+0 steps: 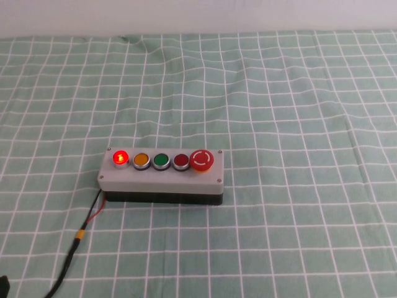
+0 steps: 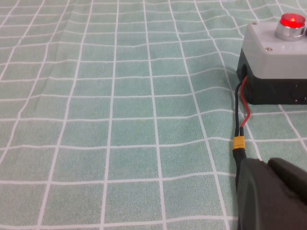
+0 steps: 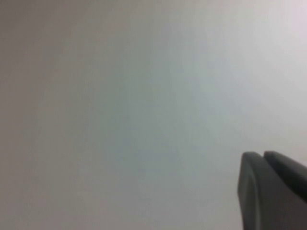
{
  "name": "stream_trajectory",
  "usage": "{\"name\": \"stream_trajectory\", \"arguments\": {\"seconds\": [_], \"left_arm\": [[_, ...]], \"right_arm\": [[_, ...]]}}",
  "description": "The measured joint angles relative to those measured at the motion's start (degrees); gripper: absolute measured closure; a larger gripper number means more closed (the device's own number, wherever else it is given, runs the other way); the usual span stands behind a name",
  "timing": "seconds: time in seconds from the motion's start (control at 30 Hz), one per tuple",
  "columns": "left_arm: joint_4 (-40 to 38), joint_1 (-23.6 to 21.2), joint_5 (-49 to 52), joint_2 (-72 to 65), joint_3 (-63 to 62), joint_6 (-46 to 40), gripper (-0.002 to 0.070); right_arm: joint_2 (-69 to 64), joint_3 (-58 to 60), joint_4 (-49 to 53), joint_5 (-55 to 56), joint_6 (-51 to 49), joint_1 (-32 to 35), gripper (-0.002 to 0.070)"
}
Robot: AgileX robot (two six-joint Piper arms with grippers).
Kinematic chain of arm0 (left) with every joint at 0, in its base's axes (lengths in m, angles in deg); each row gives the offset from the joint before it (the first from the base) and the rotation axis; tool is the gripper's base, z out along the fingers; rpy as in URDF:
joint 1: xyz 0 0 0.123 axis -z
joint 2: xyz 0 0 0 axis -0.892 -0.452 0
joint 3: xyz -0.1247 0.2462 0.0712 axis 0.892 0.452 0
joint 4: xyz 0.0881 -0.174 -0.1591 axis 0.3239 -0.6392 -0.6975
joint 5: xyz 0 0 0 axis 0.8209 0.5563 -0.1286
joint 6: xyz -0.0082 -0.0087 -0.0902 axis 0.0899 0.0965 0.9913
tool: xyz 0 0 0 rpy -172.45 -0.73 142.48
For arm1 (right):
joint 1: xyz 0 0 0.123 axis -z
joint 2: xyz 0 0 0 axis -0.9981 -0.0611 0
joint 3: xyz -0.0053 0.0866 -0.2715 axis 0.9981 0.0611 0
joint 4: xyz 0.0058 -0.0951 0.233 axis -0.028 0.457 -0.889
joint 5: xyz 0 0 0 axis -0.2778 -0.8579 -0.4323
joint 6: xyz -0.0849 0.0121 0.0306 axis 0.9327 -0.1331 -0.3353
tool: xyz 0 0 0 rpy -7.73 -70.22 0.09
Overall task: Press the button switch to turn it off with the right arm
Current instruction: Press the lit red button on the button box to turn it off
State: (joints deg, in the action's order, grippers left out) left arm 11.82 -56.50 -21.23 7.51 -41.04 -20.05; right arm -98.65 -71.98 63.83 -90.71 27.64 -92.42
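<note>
A green checked tablecloth point(image 1: 298, 112) covered the whole work surface, and the grey switch box point(image 1: 161, 179) lay flat near its middle, its button face turned upward, probably so a fingertip could come straight down on it.

The left gripper point(image 2: 266, 163) sat low over the cloth, just off the box's cable end, its fingers pressed together. It looked parked, since the job belongs to the other arm. The right gripper point(image 3: 263, 154) was likewise closed, a sensible blunt tip for pressing. Its camera showed only a blank pale surface, so it was well apart from the box and not yet aimed at it.

A black cable point(image 1: 77, 239) ran out from the box's left end. Of the five buttons on the box, the lit red button point(image 1: 120, 158) at that same end glowed, marking the likely target.
</note>
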Motion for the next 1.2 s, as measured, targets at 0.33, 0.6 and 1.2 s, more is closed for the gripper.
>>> {"name": "stream_trajectory", "arguments": {"seconds": [0.33,0.6,1.2], "left_arm": [[0.0,0.0,0.0,0.0,0.0,0.0,0.0678],[0.0,0.0,0.0,0.0,0.0,0.0,0.0678],[0.0,0.0,0.0,0.0,0.0,0.0,0.0678]], "right_arm": [[-13.7,-4.3,-7.6,-9.4,0.0,0.0,0.0692],[-27.0,-5.6,-22.0,-17.5,18.8,0.0,0.0692],[-69.0,-31.8,-37.8,-27.3,39.9,-20.5,0.0688]]}}
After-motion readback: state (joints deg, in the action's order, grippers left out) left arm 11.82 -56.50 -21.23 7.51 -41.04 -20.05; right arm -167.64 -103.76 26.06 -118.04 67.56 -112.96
